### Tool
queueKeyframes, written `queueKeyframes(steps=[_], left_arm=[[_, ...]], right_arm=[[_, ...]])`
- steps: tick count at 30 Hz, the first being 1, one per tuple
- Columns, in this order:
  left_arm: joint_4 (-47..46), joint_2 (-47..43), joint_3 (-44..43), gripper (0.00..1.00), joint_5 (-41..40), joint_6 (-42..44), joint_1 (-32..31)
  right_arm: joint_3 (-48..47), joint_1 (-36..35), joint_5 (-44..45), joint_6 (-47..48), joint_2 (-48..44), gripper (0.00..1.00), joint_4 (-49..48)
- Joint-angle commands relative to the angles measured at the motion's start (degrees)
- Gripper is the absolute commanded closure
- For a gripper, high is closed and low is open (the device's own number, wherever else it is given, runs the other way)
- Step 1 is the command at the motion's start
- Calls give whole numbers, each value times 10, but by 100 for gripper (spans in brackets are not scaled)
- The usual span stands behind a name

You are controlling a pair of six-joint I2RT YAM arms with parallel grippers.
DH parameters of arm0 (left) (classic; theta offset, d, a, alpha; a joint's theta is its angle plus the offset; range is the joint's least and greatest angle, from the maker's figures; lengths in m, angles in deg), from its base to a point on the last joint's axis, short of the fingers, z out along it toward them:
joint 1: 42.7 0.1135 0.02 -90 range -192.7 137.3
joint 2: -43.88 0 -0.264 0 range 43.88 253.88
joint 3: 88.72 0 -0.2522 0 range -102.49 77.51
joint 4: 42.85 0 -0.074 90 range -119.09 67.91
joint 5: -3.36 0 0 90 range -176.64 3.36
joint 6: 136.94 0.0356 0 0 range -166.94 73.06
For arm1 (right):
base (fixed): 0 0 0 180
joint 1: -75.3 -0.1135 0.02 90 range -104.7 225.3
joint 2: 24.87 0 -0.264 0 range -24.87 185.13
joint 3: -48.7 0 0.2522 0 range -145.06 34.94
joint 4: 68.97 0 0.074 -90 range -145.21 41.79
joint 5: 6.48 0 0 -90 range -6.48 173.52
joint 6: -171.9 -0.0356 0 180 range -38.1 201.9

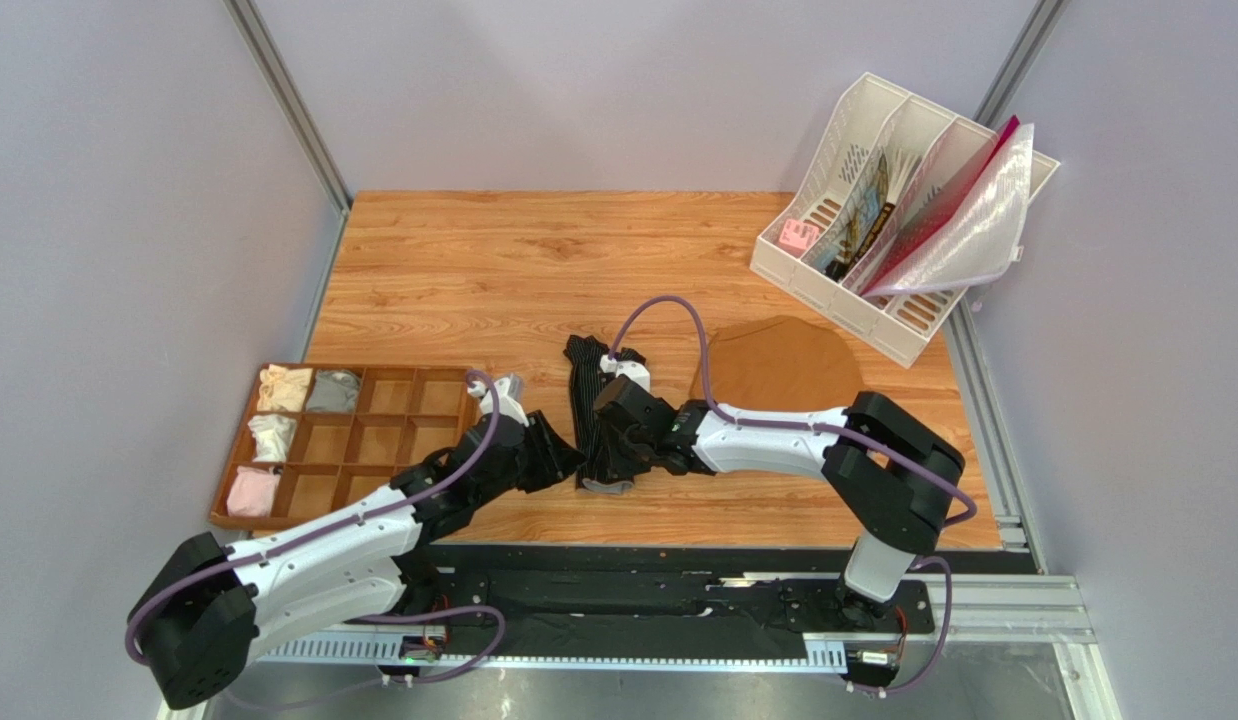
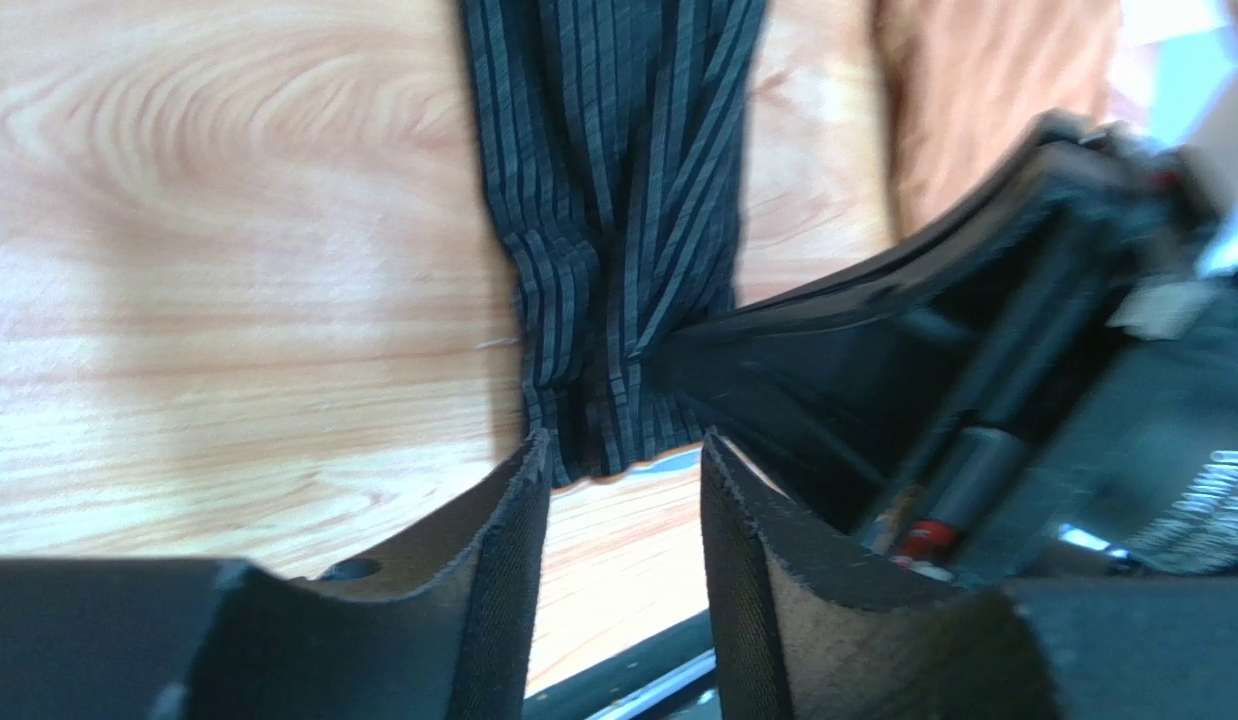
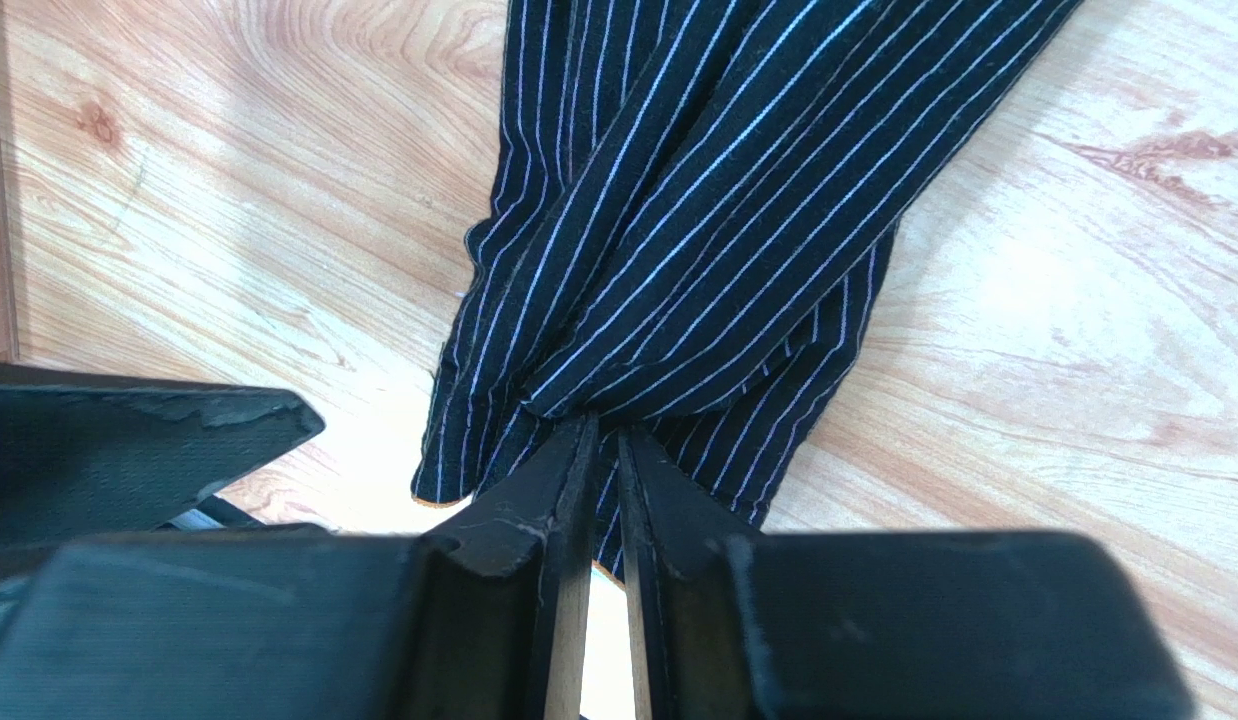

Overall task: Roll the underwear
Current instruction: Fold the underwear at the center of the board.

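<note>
The underwear [image 1: 586, 393] is black fabric with fine pale stripes, folded into a narrow strip that runs away from the arms at the middle of the table. Its near end shows in the left wrist view [image 2: 625, 195] and the right wrist view [image 3: 700, 225]. My right gripper [image 1: 628, 431] is at that near end, its jaws nearly closed and pinching a fold of the fabric at the tips [image 3: 606, 428]. My left gripper [image 1: 559, 450] is open and empty just left of the same end [image 2: 622, 450], left fingertip [image 2: 532, 450] at the fabric's edge. The waistband is hidden.
A wooden divided tray [image 1: 385, 393] with several rolled garments in its left cells sits at the left. Brown briefs [image 1: 783, 365] lie right of the underwear. A white file rack [image 1: 858, 278] stands at the back right. The table's near edge is just behind the grippers.
</note>
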Motion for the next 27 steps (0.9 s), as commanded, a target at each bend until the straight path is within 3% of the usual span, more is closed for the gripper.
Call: queueKeyframes(steps=[1, 19, 25, 27], left_arm=[[-40, 36, 8, 52, 18, 0, -2], [-147, 162, 16, 50, 46, -6, -2], [-204, 213, 21, 58, 65, -11, -2], [-219, 234, 20, 69, 65, -10, -3]], right_arm=[[-8, -4, 2, -5, 19, 82, 7], [-3, -4, -8, -10, 17, 83, -6], [-1, -4, -19, -11, 15, 82, -15], [-2, -4, -22, -8, 7, 81, -9]])
